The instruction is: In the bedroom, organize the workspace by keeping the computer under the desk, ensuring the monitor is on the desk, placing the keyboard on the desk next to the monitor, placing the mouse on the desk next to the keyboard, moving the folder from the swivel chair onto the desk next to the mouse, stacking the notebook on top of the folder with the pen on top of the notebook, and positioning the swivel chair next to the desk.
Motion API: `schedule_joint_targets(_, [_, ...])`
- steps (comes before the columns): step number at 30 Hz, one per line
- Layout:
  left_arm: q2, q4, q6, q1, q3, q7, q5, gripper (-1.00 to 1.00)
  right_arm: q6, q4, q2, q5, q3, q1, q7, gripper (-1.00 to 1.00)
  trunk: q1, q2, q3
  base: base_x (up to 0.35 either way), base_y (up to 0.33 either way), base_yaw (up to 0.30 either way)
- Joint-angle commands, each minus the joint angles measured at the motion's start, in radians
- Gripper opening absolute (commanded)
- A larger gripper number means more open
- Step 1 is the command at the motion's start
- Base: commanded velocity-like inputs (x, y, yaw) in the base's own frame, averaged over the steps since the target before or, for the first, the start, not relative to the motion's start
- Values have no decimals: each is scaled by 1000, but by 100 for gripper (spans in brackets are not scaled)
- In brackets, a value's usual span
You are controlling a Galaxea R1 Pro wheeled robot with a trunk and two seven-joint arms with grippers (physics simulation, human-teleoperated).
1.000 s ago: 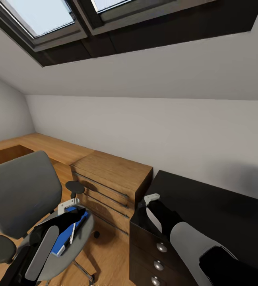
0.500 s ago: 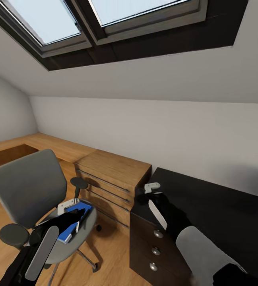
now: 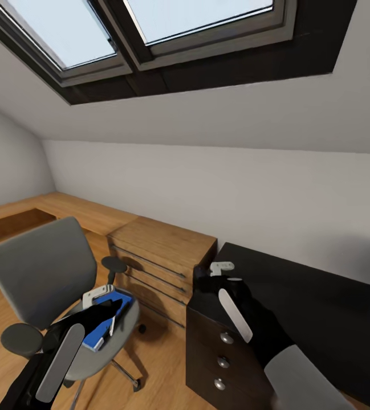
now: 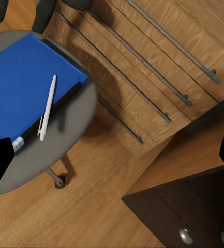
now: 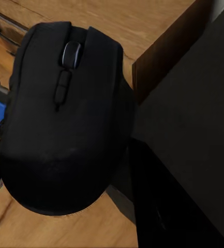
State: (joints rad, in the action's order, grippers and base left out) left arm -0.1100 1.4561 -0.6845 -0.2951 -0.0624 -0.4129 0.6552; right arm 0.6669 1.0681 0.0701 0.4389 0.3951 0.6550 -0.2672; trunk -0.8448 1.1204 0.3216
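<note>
Mouse | black, pinched in right gripper over dark cabinet's corner | folder, blue, on swivel chair seat, pen atop | left gripper above folder, finger spread unclear

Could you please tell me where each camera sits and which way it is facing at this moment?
Head view: high on the robot, facing the swivel chair, wooden chest and dark cabinet; both arms show.
Left wrist view: above the chair, looking down on the folder and pen.
Right wrist view: at the right pincer, facing the mouse.
Head and left wrist share the folder.
</note>
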Motion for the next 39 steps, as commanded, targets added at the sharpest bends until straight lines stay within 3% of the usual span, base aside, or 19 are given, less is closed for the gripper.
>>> schedule_joint_targets(1, [-1,1,-1,-1,-2,-10,11,100,2,5,-1,15,1,1,-12,-100,4,-6,-2,0,0,0])
schedule_joint_targets(5, [-2,1,-2,1,-2,-10,14,100,2,12,-17,17,-1,0,-11,-100,19,-34,-17,-121,0,-164])
schedule_joint_targets(9, [-2,1,-2,0,-2,-10,14,100,2,12,-18,17,-1,0,-11,-100,35,-62,-32,-58,0,-268])
schedule_joint_targets(21, [-2,4,-1,15,-2,-9,6,100,1,11,-18,17,-1,0,-11,-100,35,-62,-35,-3,0,-264])
schedule_joint_targets(39, [-2,10,0,27,-2,-9,3,100,2,12,-19,17,0,0,-12,-100,35,-62,-36,-4,28,-45])
